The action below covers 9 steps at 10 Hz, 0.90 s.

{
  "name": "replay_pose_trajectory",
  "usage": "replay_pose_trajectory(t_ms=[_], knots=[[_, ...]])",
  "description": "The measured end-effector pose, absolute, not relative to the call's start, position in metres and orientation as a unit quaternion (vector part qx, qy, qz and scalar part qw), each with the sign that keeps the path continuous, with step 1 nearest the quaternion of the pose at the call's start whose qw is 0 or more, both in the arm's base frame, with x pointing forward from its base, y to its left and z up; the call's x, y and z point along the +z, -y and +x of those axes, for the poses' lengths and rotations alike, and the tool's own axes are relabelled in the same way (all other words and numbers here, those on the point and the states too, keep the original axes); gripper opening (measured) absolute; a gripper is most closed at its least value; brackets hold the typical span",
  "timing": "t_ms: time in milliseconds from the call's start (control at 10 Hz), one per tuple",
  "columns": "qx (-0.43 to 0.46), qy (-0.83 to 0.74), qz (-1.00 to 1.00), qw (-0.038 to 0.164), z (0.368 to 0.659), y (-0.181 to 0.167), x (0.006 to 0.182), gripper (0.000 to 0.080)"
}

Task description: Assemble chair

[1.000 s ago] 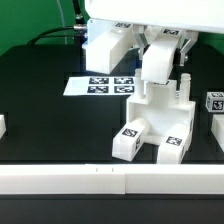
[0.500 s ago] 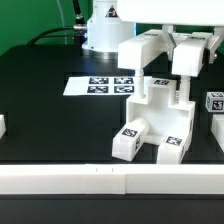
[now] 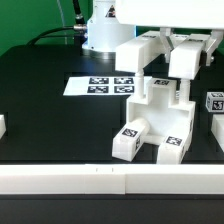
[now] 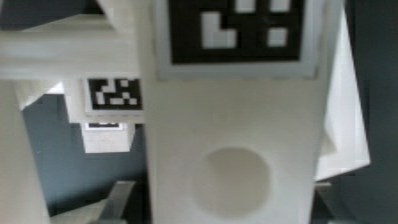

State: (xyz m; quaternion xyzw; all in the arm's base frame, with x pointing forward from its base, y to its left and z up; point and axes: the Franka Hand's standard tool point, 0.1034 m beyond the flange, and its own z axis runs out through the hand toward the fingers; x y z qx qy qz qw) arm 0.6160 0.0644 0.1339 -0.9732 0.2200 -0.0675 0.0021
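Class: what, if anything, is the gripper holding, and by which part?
The gripper holds a white chair piece by one of its two long bars, above the part-built chair.

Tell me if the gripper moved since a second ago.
Yes. The gripper, holding a chair part, has shifted toward the exterior view's right, away from the marker board.

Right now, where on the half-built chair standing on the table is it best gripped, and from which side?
Probably the upright block, from above, closing on its flat side faces. It stands tall, while the two tagged legs lie low, pointing toward the camera. The tool is shut on a white chair piece and must release that first.
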Motion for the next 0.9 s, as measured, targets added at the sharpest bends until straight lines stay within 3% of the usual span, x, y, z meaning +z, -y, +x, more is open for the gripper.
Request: replay_pose_trajectory(t_ms=[900], knots=[[-0.057,-0.247,-0.967,0.003,0.6079,-0.0686,0.1221,0.0289]])
